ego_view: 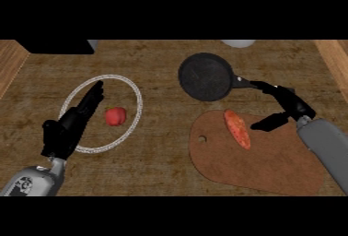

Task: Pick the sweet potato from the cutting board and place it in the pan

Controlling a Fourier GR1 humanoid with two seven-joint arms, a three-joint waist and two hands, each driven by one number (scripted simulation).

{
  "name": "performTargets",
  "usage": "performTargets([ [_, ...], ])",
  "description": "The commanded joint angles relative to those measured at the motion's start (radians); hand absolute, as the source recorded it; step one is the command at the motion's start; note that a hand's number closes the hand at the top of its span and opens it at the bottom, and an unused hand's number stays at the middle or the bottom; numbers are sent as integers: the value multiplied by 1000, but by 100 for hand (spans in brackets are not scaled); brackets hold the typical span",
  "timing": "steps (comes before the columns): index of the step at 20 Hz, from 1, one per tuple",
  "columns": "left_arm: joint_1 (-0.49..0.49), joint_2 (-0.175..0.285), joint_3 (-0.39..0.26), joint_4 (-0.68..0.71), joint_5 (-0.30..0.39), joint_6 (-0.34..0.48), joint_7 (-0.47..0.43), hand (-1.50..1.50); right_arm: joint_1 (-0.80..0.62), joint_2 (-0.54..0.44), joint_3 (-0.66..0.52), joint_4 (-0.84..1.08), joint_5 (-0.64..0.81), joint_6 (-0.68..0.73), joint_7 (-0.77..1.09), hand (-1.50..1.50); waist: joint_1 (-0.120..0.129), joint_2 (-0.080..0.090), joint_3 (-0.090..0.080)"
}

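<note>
Brown mottled bench (163, 152) fills the view, with paler wooden strips along its left and right edges. A brown cutting board (272, 161) lies at the lower right, with a small hole near its left edge. The sweet potato (237, 129), long and orange-red, lies on the upper left part of the board, its upper end pointing toward the pan (206, 76). The black pan sits just beyond the board, its handle running to the right.

The right hand (291, 105) hangs over the board's upper right corner, holding nothing. Its fingers (266, 86) are spread wide and reach to the end of the pan's handle; whether they touch it I cannot tell. The thumb points at the sweet potato from just beside it.

The left hand (68, 124) lies with straight, relaxed fingers over the left part of a white-rimmed plate (139, 103), gripping nothing. A small red fruit (115, 116) sits on the plate. A black object (58, 46) and a pale one (238, 43) show at the far edge.
</note>
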Motion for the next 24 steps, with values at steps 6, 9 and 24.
performTargets([
  [6,-32,-22,-6,23,-18,-16,9,0,-274,-12,164,42,114,406,302,-150,8,-6,-2],
  [9,-30,-39,-10,40,-21,-15,10,0,-328,51,191,97,96,560,372,-150,13,-1,-2],
  [24,-22,-52,74,-11,-57,-60,86,0,-354,205,115,112,197,745,581,-150,-16,-8,1],
])
